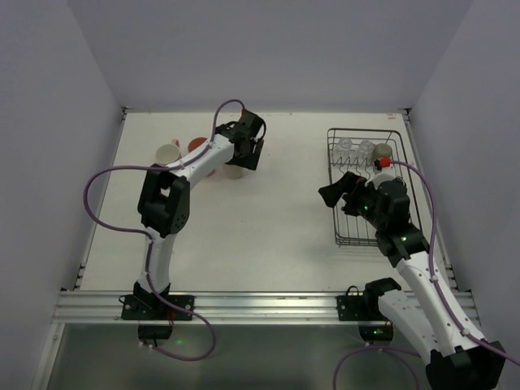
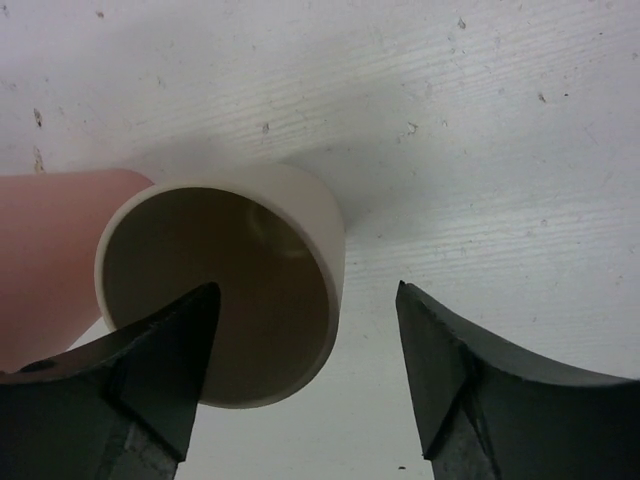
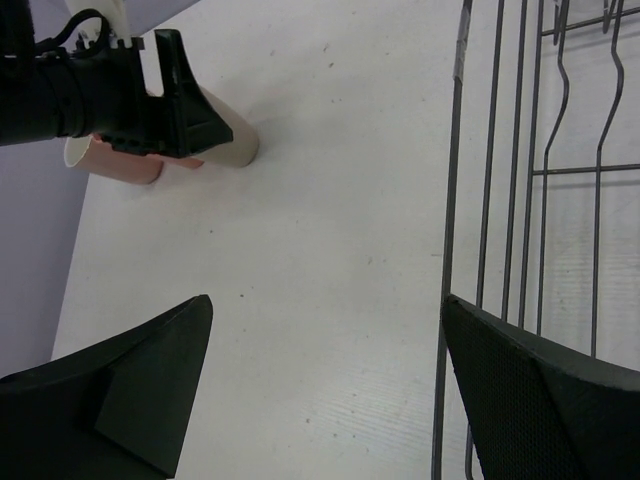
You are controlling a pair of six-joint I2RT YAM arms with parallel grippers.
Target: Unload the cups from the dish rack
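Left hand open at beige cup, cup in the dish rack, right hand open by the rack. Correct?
No: the beige cup sits on the table, well left of the dish rack (top view). Left hand open at it, right hand open by the rack: correct.

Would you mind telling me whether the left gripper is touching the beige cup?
Cannot tell. In the left wrist view the left gripper is open. One finger overlaps the mouth of the beige cup; the other stands clear of it.
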